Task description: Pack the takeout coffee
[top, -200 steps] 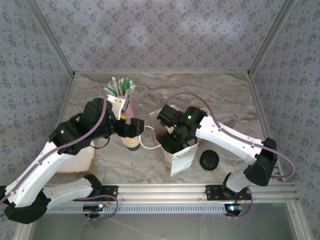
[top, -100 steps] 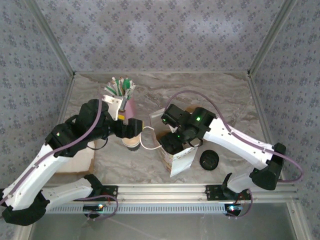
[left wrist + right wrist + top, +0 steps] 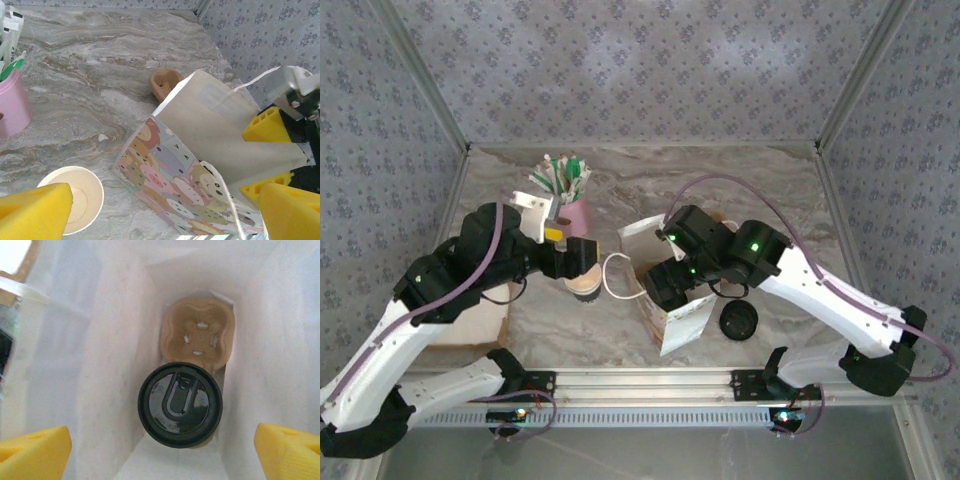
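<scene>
Inside the white paper bag a takeout coffee cup with a black lid sits in a brown cup carrier. My right gripper hangs open above it in the bag's mouth, holding nothing. A second paper cup stands open on the table left of the bag. My left gripper is open beside and above this cup, facing the bag's cartoon-printed side. A loose black lid lies right of the bag.
A pink cup of straws and sticks stands behind the open cup. A brown carrier piece lies on the marble beyond the bag. A cardboard box sits at the near left. Patterned walls enclose the table.
The right arm's elbow has swung out to the right while its gripper stays over the bag's mouth. The left arm has drawn back slightly to the left. Both grippers stay open.
</scene>
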`<control>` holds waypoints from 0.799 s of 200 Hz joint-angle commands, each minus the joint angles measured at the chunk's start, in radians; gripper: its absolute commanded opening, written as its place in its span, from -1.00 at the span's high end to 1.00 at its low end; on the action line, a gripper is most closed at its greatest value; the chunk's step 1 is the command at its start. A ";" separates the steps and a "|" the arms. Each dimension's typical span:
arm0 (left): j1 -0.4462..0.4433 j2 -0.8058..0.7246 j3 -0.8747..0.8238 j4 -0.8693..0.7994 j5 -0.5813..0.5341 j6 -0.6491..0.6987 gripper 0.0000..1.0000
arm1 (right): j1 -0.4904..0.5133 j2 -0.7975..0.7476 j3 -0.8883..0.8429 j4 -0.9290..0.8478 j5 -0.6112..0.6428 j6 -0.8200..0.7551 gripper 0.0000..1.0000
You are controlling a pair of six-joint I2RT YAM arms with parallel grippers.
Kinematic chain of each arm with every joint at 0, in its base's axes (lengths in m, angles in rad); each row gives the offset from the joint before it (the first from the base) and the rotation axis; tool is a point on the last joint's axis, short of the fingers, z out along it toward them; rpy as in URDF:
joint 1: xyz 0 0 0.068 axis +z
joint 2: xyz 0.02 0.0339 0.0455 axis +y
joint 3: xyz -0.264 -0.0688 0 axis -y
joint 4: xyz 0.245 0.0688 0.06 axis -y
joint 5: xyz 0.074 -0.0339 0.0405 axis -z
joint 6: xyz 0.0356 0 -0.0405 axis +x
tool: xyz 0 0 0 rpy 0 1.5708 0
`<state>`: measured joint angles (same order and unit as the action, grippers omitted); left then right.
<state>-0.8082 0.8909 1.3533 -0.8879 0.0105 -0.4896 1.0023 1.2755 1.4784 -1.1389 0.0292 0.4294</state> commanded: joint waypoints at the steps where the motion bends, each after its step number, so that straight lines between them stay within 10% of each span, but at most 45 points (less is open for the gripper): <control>1: -0.004 -0.025 0.037 0.000 0.008 -0.013 -0.92 | 0.008 -0.044 0.007 0.031 -0.009 0.015 -0.92; 160: -0.004 -0.233 0.001 -0.036 -0.072 -0.074 -0.94 | -0.002 -0.319 -0.061 0.090 0.014 0.077 -0.95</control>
<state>-0.8082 0.6899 1.3594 -0.9028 -0.0296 -0.5362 1.0039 0.9951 1.4273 -1.0458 0.0193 0.4675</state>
